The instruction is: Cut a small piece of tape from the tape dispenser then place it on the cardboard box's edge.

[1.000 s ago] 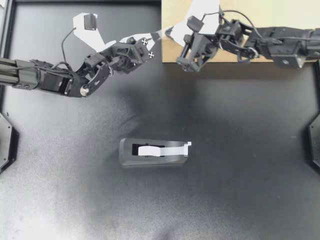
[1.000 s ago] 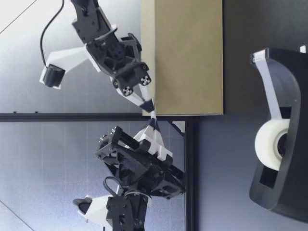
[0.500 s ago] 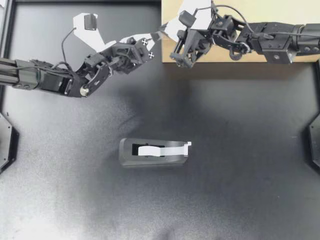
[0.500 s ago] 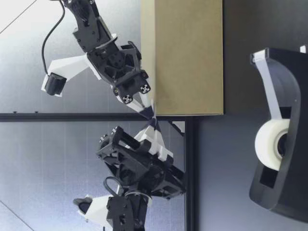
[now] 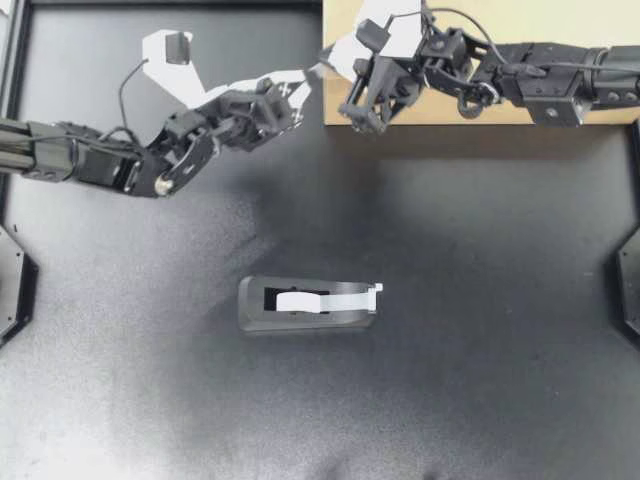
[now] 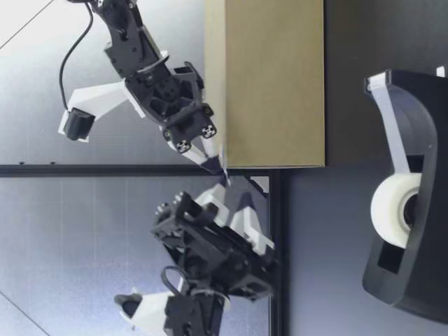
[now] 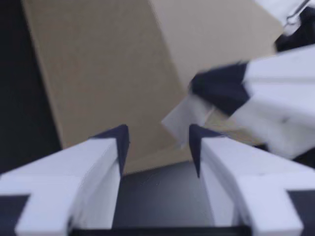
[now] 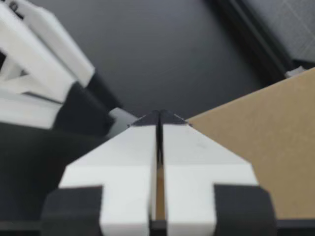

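At 1 o'clock, the box (image 5: pixel 560 20) is brown cardboard, matt and smooth. The table (image 5: pixel 480 330) is matt black and faintly rippled. The dispenser (image 5: pixel 300 322) looks like black plastic with a dull sheen. Its tape (image 5: pixel 345 294) is pale and slightly glossy, and the cut piece (image 7: pixel 178 120) is thin and whitish. The left gripper (image 5: pixel 305 88) and right gripper (image 5: pixel 325 68) have smooth white plastic fingers (image 8: pixel 197 152) with dark matt pads (image 7: pixel 110 140).

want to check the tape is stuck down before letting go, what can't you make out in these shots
Top view: my right gripper and left gripper crowd the cardboard box corner, covering whatever is held there.
Left wrist view: the piece of tape is blurred; whether it touches the box edge is unclear.
Right wrist view: shut fingers hide its held end.
Low view: the tape dispenser is cut off by the picture's edge.
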`<state>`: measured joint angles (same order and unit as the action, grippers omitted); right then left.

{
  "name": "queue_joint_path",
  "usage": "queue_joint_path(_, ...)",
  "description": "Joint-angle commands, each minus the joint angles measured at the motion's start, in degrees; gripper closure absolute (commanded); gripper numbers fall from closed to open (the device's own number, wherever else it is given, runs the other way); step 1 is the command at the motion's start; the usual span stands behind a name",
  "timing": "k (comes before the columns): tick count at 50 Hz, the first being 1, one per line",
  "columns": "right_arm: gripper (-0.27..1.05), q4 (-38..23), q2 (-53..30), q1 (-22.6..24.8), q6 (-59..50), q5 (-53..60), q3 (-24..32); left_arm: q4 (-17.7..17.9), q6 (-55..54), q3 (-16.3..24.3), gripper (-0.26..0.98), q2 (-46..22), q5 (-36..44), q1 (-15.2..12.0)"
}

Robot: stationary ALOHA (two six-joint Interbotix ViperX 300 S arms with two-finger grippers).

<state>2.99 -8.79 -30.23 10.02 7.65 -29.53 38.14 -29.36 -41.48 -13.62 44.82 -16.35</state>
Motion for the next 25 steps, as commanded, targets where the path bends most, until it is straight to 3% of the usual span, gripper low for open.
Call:
queue_joint_path(1, 0.88, 0.0, 3.52, -0.44, -0.18, 0.18, 1.76, -0.26, 0.44, -1.32, 0.32, 3.25, 0.35, 1.32)
queue_joint_path(12, 0.88, 0.0, 10.02, 3.08, -0.53, -0.26, 0.18, -1.23, 6.77, -6.15, 0.32, 8.7, 0.18, 4.75)
queue_joint_path(25, 0.88, 0.44, 17.23, 11.6, -0.97, -0.44, -4.48, -7.38, 22.85, -9.4, 0.32, 17.93, -5.36, 8.79)
